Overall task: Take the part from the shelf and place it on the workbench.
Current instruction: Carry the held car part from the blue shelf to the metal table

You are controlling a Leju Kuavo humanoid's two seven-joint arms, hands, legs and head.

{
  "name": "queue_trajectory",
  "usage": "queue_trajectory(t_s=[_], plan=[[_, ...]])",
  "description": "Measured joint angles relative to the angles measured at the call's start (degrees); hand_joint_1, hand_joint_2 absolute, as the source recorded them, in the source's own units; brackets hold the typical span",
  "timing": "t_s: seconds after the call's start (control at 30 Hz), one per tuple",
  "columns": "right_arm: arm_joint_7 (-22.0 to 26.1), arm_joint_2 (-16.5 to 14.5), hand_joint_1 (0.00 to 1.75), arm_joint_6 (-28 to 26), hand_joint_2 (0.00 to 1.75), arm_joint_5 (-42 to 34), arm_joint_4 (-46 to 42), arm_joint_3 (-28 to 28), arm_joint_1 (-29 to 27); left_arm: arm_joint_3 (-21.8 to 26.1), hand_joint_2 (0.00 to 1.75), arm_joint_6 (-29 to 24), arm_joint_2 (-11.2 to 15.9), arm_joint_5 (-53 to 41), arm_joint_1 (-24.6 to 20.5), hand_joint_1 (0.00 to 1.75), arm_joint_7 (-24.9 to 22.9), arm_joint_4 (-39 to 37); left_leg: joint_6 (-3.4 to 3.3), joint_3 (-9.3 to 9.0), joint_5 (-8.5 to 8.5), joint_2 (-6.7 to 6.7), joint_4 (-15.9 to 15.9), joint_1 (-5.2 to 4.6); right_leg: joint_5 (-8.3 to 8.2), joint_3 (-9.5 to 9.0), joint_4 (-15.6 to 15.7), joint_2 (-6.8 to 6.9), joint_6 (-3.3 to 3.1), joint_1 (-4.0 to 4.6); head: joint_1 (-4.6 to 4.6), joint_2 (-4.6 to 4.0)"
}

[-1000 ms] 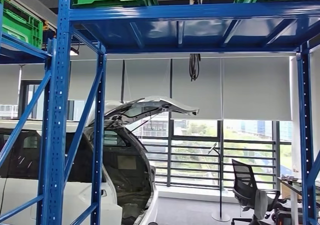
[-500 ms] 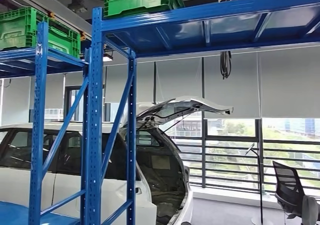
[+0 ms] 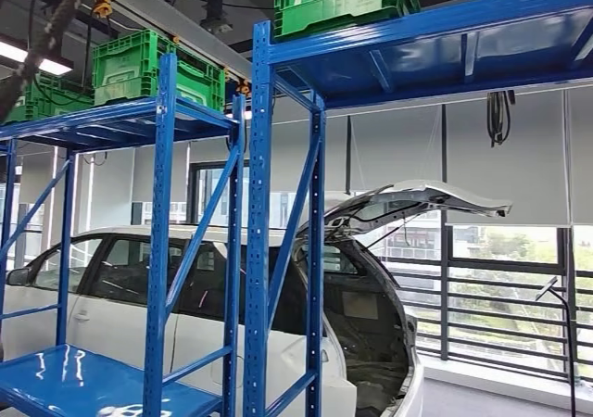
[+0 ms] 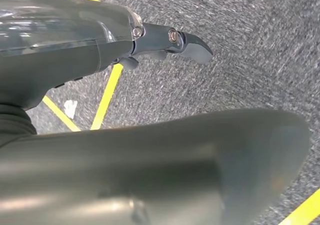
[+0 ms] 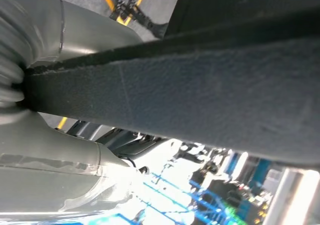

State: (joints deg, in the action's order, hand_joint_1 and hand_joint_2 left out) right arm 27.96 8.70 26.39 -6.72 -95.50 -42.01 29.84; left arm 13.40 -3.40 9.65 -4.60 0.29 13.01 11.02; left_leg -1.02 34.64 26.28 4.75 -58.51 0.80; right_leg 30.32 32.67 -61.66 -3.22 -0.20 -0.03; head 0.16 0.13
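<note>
While the empty left hand (image 4: 181,160) hangs with fingers (image 4: 188,42) spread, a dark flat panel (image 5: 188,95) runs lengthwise across the right hand (image 5: 49,180), hiding its fingers, so its grip cannot be told.

Right hand (image 5: 56,150) holds a wide dark flat part (image 5: 196,95) across the frame

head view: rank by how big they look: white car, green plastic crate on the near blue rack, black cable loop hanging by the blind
1. White car, largest by far.
2. Green plastic crate on top of the near blue steel rack; its top is cut off by the picture's edge.
3. Black cable loop, smallest.
The car stands farther back, so apparent size only.
</note>
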Motion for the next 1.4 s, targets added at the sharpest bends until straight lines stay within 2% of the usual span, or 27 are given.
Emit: queue_trajectory(t_s=[0.07, 0.13, 0.2, 0.27, 0.33, 0.37, 0.4, 0.43, 0.47, 0.53, 0.57, 0.63, 0.67, 0.73, 0.8, 0.83, 0.87, 0.9, 0.93, 1.0, 1.07, 1.13, 1.17, 1.23, 1.3, 1.37, 1.4], plan=[[-0.3, 0.1, 1.75, 0.1, 1.75, 0.2, -0.1, 0.2, 0.2, 0.0, 1.75, 0.2, -0.1, -0.2, -0.3, 0.00, 0.4, 0.0, 0.56, 0.57, -0.38, 1.30, -0.1, 0.23, -0.97, -1.43, 3.5, -1.47, -0.39, 0.12, 0.00, 0.00], [-0.8, 0.2, 1.75, 0.1, 1.75, 0.3, 0.0, 0.2, 0.5, 0.1, 1.75, 0.5, -0.1, -0.3, -0.3, 0.00, 0.7, 0.0, 1.29, 1.13, -0.75, 2.38, 0.0, 0.49, -1.12, -1.47, 4.1, -0.29, -0.50, 0.11, -0.01, 0.00], [-1.2, 0.1, 1.75, 0.1, 1.75, 0.4, 0.3, 0.2, 0.9, 0.2, 1.75, 0.7, -0.1, -0.5, -0.2, 0.00, 1.0, 0.0, 1.78, 2.00, 0.37, 0.72, -1.3, 0.36, -1.56, -1.48, 4.7, 1.20, -0.86, -0.16, -0.01, 0.00], [-1.5, 0.0, 1.75, 0.1, 1.75, 0.4, 1.3, 0.3, 1.2, 0.3, 1.75, 0.9, -0.1, -0.7, -0.5, 0.00, 1.4, 0.0, 2.19, 4.48, 3.86, -2.43, -6.8, 0.20, -1.82, -1.39, 4.9, 2.87, -1.09, -0.25, -0.01, 0.00], [-1.6, -0.1, 1.75, 0.1, 1.75, 0.5, 2.6, 0.3, 1.2, 0.4, 1.75, 1.0, -0.2, -0.9, -0.9, 0.00, 1.7, 0.0, 2.68, 7.36, 6.91, -3.75, -13.9, 0.37, -1.84, -1.27, 4.9, 4.68, -1.11, -0.20, -0.01, 0.00], [-1.7, -0.2, 1.75, 0.1, 1.75, 0.5, 3.2, 0.2, 1.2, 0.4, 1.75, 1.1, -0.2, -0.9, -0.9, 0.00, 1.9, 0.0, 2.90, 7.77, 7.12, -4.03, -15.4, 0.48, -1.83, -1.24, 4.9, 5.52, -1.09, -0.19, -0.01, 0.00], [-1.8, -0.5, 1.75, 0.1, 1.75, 0.6, 3.7, 0.2, 1.3, 0.4, 1.75, 1.1, -0.2, -0.9, -0.9, 0.00, 2.0, 0.0, 3.08, 7.12, 6.31, -4.29, -14.7, 0.60, -1.80, -1.23, 4.9, 6.28, -1.03, -0.21, -0.01, 0.00], [-2.0, -0.7, 1.75, 0.2, 1.75, 0.7, 4.1, 0.1, 1.6, 0.5, 1.75, 1.1, -0.2, -0.9, -0.8, 0.00, 2.1, 0.0, 3.21, 5.47, 4.69, -4.78, -11.9, 0.69, -1.72, -1.24, 4.8, 6.95, -0.91, -0.23, -0.01, 0.00], [-2.2, -1.1, 1.75, 0.2, 1.75, 0.8, 4.5, 0.0, 1.9, 0.5, 1.75, 1.1, -0.2, -0.9, -0.8, 0.00, 2.2, 0.0, 3.30, 3.30, 2.88, -5.95, -7.9, 0.74, -1.57, -1.24, 4.6, 7.54, -0.68, -0.22, -0.01, 0.00], [-2.7, -1.8, 1.75, 0.2, 1.75, 1.0, 5.0, -0.2, 2.7, 0.6, 1.75, 1.1, -0.2, -0.9, -1.1, 0.00, 2.3, 0.0, 2.89, 0.18, 0.86, -8.35, -1.7, 0.40, -1.19, -1.13, 4.0, 8.66, -0.03, 0.12, -0.01, 0.00], [-3.1, -2.1, 1.75, 0.2, 1.75, 1.1, 5.2, -0.4, 3.0, 0.6, 1.75, 1.1, -0.2, -0.9, -1.2, 0.00, 2.3, 0.0, 2.48, -0.33, 0.72, -8.98, -0.5, 0.20, -1.07, -1.10, 3.9, 9.23, 0.25, 0.33, -0.01, 0.00], [-3.5, -2.7, 1.75, 0.2, 1.75, 1.3, 5.6, -0.7, 3.4, 0.7, 1.75, 1.1, -0.2, -0.9, -1.1, 0.00, 2.3, 0.0, 1.54, -0.06, 0.78, -8.11, -0.4, -0.01, -0.92, -1.17, 3.8, 10.37, 0.70, 0.44, -0.02, 0.00], [-3.7, -3.0, 1.75, 0.2, 1.75, 1.3, 5.8, -0.9, 3.6, 0.7, 1.75, 1.1, -0.3, -0.9, -1.0, 0.00, 2.2, 0.0, 1.18, 0.05, 0.67, -7.47, -0.4, 0.02, -0.55, -1.18, 3.6, 9.93, 0.99, 0.27, -0.02, 0.00], [-3.8, -3.5, 1.75, 0.1, 1.75, 1.4, 6.2, -1.2, 3.9, 0.9, 1.75, 1.1, -0.3, -0.9, -1.0, 0.00, 2.2, 0.0, 0.48, 0.26, 0.35, -6.26, -0.3, 0.17, 1.79, -0.05, 0.7, 7.12, 1.50, -0.11, -0.03, 0.00], [-3.8, -3.5, 1.75, 0.0, 1.75, 1.5, 6.7, -1.5, 3.9, 1.1, 1.75, 1.1, -0.3, -1.0, -1.2, 0.00, 2.2, 0.0, 0.00, 0.46, 0.14, -4.90, -0.3, 0.17, 5.49, 3.02, -6.3, 4.30, 1.64, -0.26, -0.03, 0.00], [-3.8, -3.6, 1.75, -0.1, 1.75, 1.5, 7.0, -1.7, 3.8, 1.1, 1.75, 1.1, -0.3, -1.0, -1.3, 0.00, 2.2, 0.0, -0.14, 0.50, 0.07, -4.15, -0.3, 0.07, 6.75, 4.65, -9.9, 3.84, 1.59, -0.23, -0.03, 0.00], [-3.8, -3.6, 1.75, -0.1, 1.75, 1.6, 7.4, -1.9, 3.8, 1.2, 1.75, 1.1, -0.3, -1.0, -1.3, 0.00, 2.1, 0.0, -0.23, 0.51, 0.02, -3.38, -0.3, -0.06, 7.01, 5.67, -11.9, 3.61, 1.45, -0.19, -0.03, 0.00], [-3.8, -3.6, 1.75, -0.2, 1.75, 1.6, 7.7, -2.0, 3.7, 1.3, 1.75, 1.1, -0.3, -1.1, -1.2, 0.00, 2.0, 0.0, -0.29, 0.49, -0.02, -2.62, -0.3, -0.22, 6.15, 5.77, -11.9, 3.43, 1.19, -0.12, -0.03, 0.00], [-3.7, -3.6, 1.75, -0.2, 1.75, 1.7, 7.9, -2.1, 3.7, 1.3, 1.75, 1.1, -0.3, -1.2, -1.2, 0.00, 2.0, 0.0, -0.32, 0.43, -0.05, -1.84, -0.3, -0.38, 4.29, 4.86, -9.7, 3.09, 0.80, -0.03, -0.03, 0.00], [-3.5, -3.8, 1.75, -0.2, 1.75, 1.7, 8.0, -2.2, 3.8, 1.4, 1.75, 1.1, -0.5, -1.4, -1.1, 0.00, 1.8, 0.0, -0.32, 0.43, -0.16, -0.41, -0.3, -0.57, 0.08, 1.65, -2.2, 0.92, -0.34, 0.16, -0.01, 0.00], [-3.3, -3.8, 1.75, -0.2, 1.75, 1.6, 8.0, -2.2, 3.8, 1.4, 1.75, 1.1, -0.7, -1.5, -1.2, 0.00, 1.8, 0.0, -0.04, 0.76, -0.40, 0.85, -0.3, -0.33, -1.76, -0.19, 2.3, -0.99, -1.07, 0.34, 0.01, 0.01], [-3.1, -3.8, 1.75, -0.2, 1.75, 1.5, 8.0, -2.2, 3.8, 1.5, 1.75, 1.2, -0.7, -1.7, -1.0, 0.00, 1.7, 0.0, 0.58, 1.23, -0.81, 2.07, -0.2, -0.05, -1.81, -0.46, 3.4, -0.53, -1.19, 0.45, 0.02, 0.01], [-3.1, -3.8, 1.75, -0.2, 1.75, 1.5, 8.0, -2.2, 3.8, 1.4, 1.75, 1.2, -0.8, -1.8, -0.8, 0.00, 1.6, 0.0, 0.85, 1.41, -0.80, 1.92, -0.2, -0.06, -1.92, -0.63, 3.9, 0.14, -1.24, 0.35, 0.03, 0.00], [-3.0, -3.9, 1.75, -0.2, 1.75, 1.4, 8.0, -2.2, 3.7, 1.4, 1.75, 1.3, -1.0, -2.1, -0.5, 0.00, 1.6, 0.0, 1.44, 2.35, 0.70, -0.35, -1.9, -0.20, -2.30, -0.99, 4.9, 1.52, -1.36, 0.00, 0.03, 0.00], [-2.9, -3.9, 1.75, -0.2, 1.75, 1.3, 8.1, -2.2, 3.4, 1.4, 1.75, 1.3, -1.0, -2.1, -0.8, 0.00, 1.5, 0.0, 2.15, 5.16, 4.36, -3.12, -8.2, 0.08, -2.46, -1.08, 5.2, 3.08, -1.44, -0.08, 0.04, 0.00], [-2.9, -3.8, 1.75, -0.2, 1.75, 1.3, 8.2, -2.2, 2.9, 1.4, 1.75, 1.4, -1.0, -2.3, -0.9, 0.00, 1.4, 0.0, 2.91, 7.94, 6.76, -3.97, -14.6, 0.63, -2.40, -1.03, 5.2, 4.76, -1.35, -0.12, 0.04, 0.00], [-2.9, -3.8, 1.75, -0.2, 1.75, 1.3, 8.2, -2.2, 2.7, 1.4, 1.75, 1.5, -1.0, -2.4, -0.9, 0.00, 1.4, 0.0, 3.25, 8.08, 6.50, -4.21, -15.2, 0.89, -2.32, -1.02, 5.2, 5.49, -1.23, -0.19, 0.04, 0.00]])
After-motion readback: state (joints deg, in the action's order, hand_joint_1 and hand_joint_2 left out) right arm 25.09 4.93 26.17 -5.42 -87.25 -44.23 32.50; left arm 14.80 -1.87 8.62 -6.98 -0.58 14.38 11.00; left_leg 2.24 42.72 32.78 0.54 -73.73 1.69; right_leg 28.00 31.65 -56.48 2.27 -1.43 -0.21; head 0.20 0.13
